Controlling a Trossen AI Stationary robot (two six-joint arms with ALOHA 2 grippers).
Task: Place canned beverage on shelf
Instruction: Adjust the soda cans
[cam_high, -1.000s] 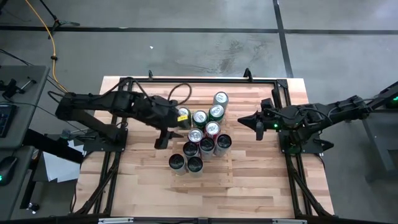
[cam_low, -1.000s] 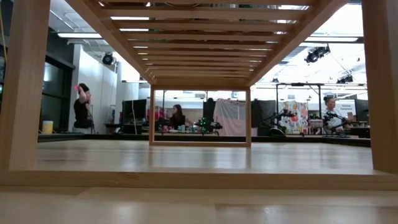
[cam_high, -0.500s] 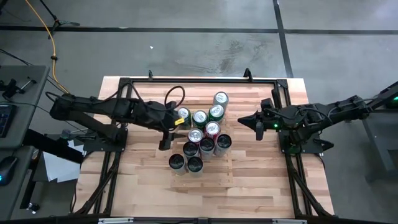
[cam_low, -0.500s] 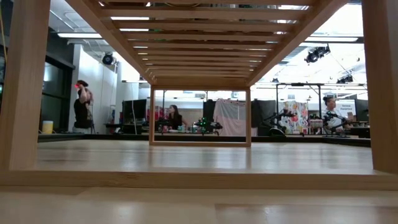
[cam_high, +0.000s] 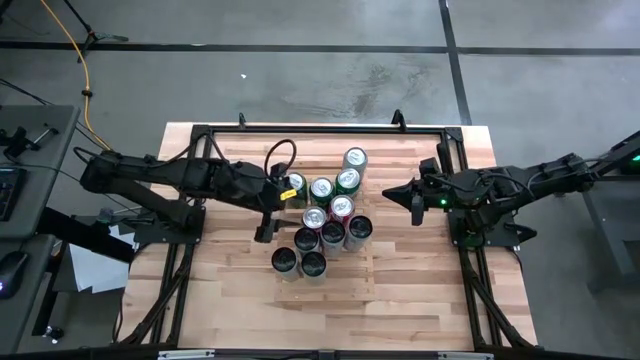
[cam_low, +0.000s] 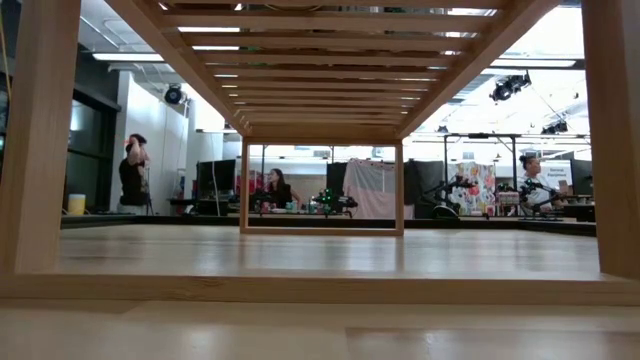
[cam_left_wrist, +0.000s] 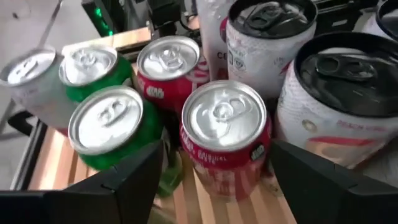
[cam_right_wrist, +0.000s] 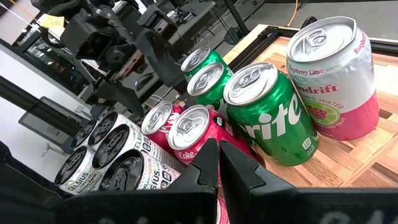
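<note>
A cluster of cans stands upright on the slatted wooden shelf (cam_high: 400, 285). It has green, red and pink-and-white cans and several tall white cans with black tops. My left gripper (cam_high: 283, 208) is open at the cluster's left side, tipped forward and down. Its fingers (cam_left_wrist: 134, 180) stand on either side of a red can (cam_left_wrist: 224, 134) without plainly touching it. That red can (cam_high: 314, 218) is at the cluster's left edge, with a green can (cam_left_wrist: 109, 124) on its far side and a black-topped can (cam_left_wrist: 348, 93) on its near side. My right gripper (cam_high: 413, 205) waits shut to the right of the cans.
A black frame (cam_high: 320, 128) runs round the table's edges. The shelf's near edge holds no cans. The low view looks under the slats (cam_low: 320, 60) between wooden legs (cam_low: 40, 140); people stand in the room beyond.
My left arm has sunk and flattened out. Its gripper has tipped up toward level and drawn a little toward the table's left edge. The cans have kept their places.
</note>
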